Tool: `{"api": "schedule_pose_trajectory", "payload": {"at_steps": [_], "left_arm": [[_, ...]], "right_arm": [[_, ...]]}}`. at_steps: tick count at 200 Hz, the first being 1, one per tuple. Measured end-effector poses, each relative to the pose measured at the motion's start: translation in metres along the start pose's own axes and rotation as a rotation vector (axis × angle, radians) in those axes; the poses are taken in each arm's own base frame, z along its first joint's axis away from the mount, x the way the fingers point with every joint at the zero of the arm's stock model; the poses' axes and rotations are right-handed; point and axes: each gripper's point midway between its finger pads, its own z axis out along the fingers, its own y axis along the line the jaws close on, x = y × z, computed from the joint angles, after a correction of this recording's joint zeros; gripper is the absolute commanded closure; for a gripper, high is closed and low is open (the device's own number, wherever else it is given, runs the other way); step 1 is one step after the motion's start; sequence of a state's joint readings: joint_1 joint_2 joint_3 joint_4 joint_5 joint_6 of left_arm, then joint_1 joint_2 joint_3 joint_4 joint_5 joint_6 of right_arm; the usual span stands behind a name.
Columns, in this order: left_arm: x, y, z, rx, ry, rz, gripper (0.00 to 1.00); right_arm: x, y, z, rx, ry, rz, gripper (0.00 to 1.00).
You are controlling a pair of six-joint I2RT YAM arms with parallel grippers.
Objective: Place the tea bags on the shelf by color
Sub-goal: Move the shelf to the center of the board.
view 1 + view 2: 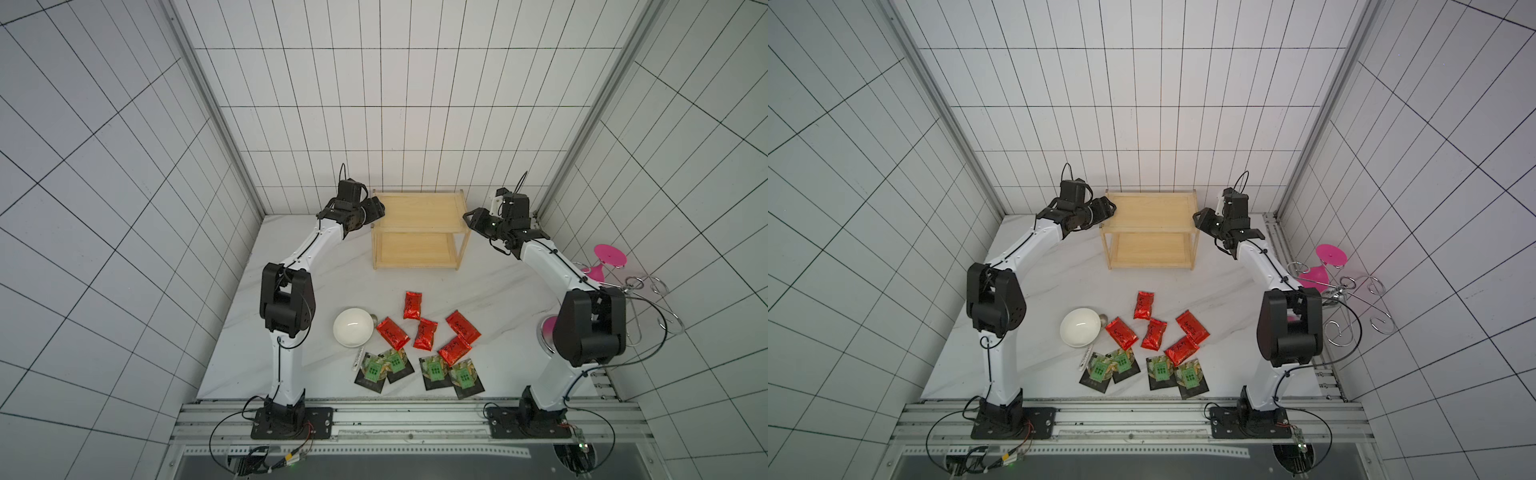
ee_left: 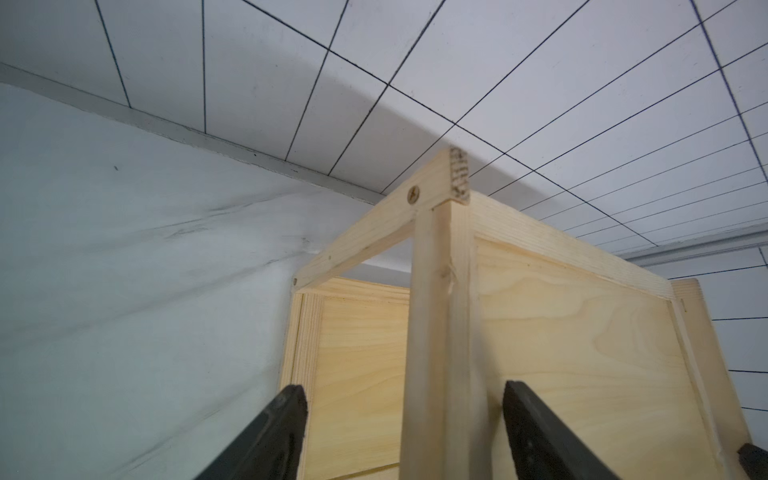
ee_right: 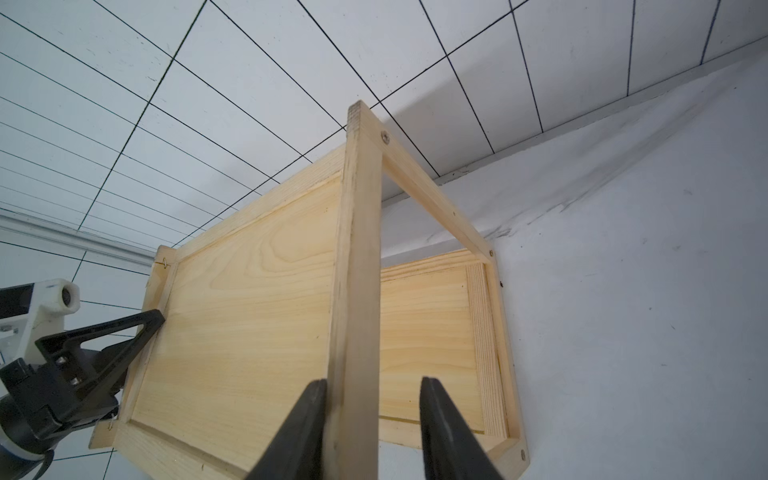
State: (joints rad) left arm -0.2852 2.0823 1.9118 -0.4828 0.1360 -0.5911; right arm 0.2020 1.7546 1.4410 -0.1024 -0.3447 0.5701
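My left arm (image 1: 286, 299) rises from the lower left of the frame and bends inward. My left gripper (image 1: 379, 211) is left of centre, jaws spread wide. My right arm (image 1: 590, 324) mirrors it from the lower right, and my right gripper (image 1: 468, 218) has its jaws parted more narrowly.

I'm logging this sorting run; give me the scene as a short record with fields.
shelf: upright, nothing seen on either tier
red tea bags: five, on the table before the shelf
black tea bags: four, on the table, farther from the shelf
left hand: open, astride a shelf post
right hand: open, astride another shelf post
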Motion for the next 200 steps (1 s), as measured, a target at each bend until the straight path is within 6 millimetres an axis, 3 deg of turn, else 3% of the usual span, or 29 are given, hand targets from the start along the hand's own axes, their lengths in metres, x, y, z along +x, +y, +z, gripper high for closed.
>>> {"api": "schedule_pose_trajectory", "payload": {"at_steps": [27, 56, 75, 93, 117, 139, 157, 177, 200], "left_arm": [[-0.02, 0.011, -0.024, -0.083, -0.068, 0.044, 0.07], [-0.034, 0.014, -0.07, -0.143, -0.139, 0.074, 0.07], [-0.02, 0.012, -0.104, -0.157, -0.16, 0.094, 0.07], [0.009, 0.008, -0.13, -0.156, -0.147, 0.112, 0.08], [0.065, -0.013, -0.144, -0.133, -0.088, 0.18, 0.08], [0.125, -0.031, -0.141, -0.106, 0.0, 0.255, 0.08], [0.164, -0.033, -0.136, -0.108, 0.076, 0.301, 0.09], [0.18, -0.028, -0.135, -0.121, 0.12, 0.302, 0.09], [0.189, -0.033, -0.13, -0.085, 0.154, 0.281, 0.11]], "right_arm": [[-0.002, -0.005, -0.01, 0.053, -0.009, -0.02, 0.49], [-0.013, -0.005, -0.041, 0.122, -0.052, -0.04, 0.48], [-0.013, -0.002, -0.072, 0.156, -0.098, -0.052, 0.45], [0.001, -0.004, -0.103, 0.207, -0.129, -0.06, 0.45], [0.047, -0.011, -0.124, 0.25, -0.092, -0.075, 0.47], [0.106, -0.027, -0.12, 0.287, 0.032, -0.107, 0.48], [0.158, -0.044, -0.113, 0.329, 0.181, -0.146, 0.48], [0.212, -0.063, -0.116, 0.366, 0.327, -0.179, 0.48], [0.259, -0.083, -0.13, 0.394, 0.432, -0.161, 0.48]]}}
